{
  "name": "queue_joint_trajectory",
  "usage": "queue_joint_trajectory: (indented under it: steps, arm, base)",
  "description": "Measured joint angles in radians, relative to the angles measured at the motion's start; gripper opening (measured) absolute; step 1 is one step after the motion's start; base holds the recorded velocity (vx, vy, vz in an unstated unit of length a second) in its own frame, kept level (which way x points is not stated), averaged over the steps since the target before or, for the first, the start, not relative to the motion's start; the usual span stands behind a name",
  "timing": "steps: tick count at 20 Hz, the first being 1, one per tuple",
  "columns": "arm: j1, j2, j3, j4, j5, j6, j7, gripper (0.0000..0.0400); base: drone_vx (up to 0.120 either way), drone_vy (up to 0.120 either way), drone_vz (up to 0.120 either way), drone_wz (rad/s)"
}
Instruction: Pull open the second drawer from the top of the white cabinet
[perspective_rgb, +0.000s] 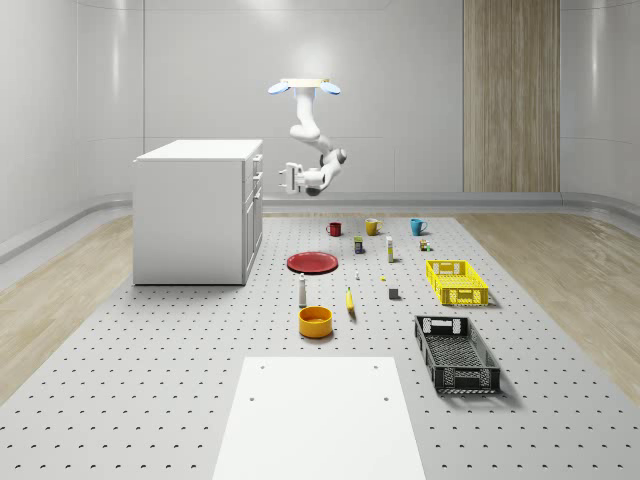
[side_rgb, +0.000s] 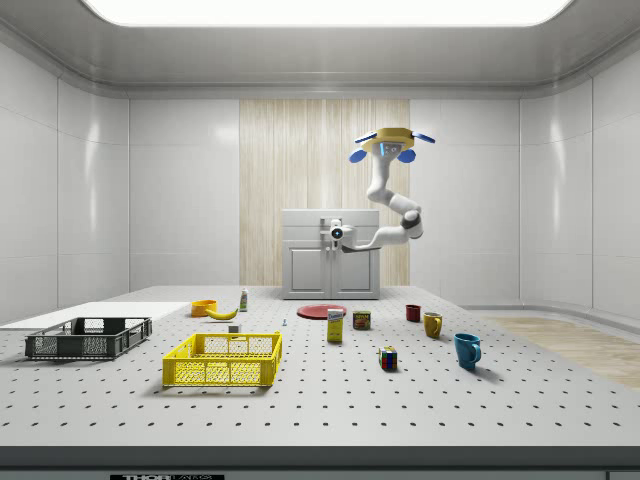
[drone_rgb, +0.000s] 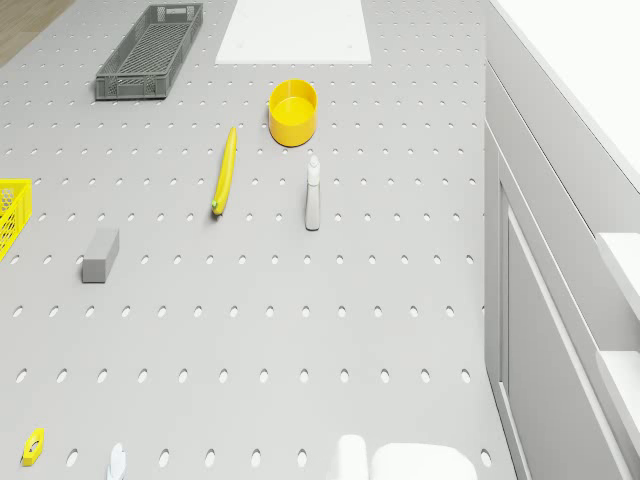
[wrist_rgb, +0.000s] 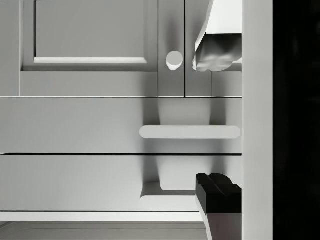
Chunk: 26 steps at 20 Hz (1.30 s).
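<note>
The white cabinet (perspective_rgb: 200, 212) stands on the pegboard table at the whole-scene view's left, its drawers facing right. The drone (perspective_rgb: 303, 88) hovers in the air to the right of the cabinet front, arm hanging down. My gripper (perspective_rgb: 289, 178) points at the upper drawers, a short gap from them. In the wrist view the gripper (wrist_rgb: 218, 125) is open, a white finger (wrist_rgb: 217, 50) and a black pad (wrist_rgb: 217, 197) set wide apart. The second drawer's bar handle (wrist_rgb: 190, 132) lies between them, untouched. The top drawer's handle (wrist_rgb: 170, 194) and a door knob (wrist_rgb: 174, 59) sit close by.
Right of the cabinet lie a red plate (perspective_rgb: 312, 262), an orange bowl (perspective_rgb: 315, 321), a banana (perspective_rgb: 350, 300) and a small bottle (perspective_rgb: 302, 291). Three mugs (perspective_rgb: 372, 227) stand further back. A yellow crate (perspective_rgb: 456, 282) and a black crate (perspective_rgb: 456, 353) are at the right, a white sheet (perspective_rgb: 320, 420) in front.
</note>
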<state>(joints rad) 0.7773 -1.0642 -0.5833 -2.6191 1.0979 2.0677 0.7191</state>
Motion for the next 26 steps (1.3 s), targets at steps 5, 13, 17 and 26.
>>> queue_joint_trajectory:
  steps: [5, 13, 17, 26]
  arm:
    - [0.029, 0.035, 0.05, -0.003, 0.07, 0.051, -0.03, 0.03]
    - [0.042, 0.076, 0.096, 0.003, 0.139, 0.08, -0.063, 0.03]
    - [0.035, 0.085, 0.103, -0.005, 0.156, 0.078, -0.081, 0.03]
    - [0.037, 0.128, 0.146, -0.007, 0.228, 0.096, -0.126, 0.03]
  base:
    - [0.0, 0.0, 0.0, 0.0]
    - [0.0, 0.0, 0.0, 0.0]
    - [0.0, 0.0, 0.0, 0.0]
    - [0.0, 0.0, 0.0, 0.0]
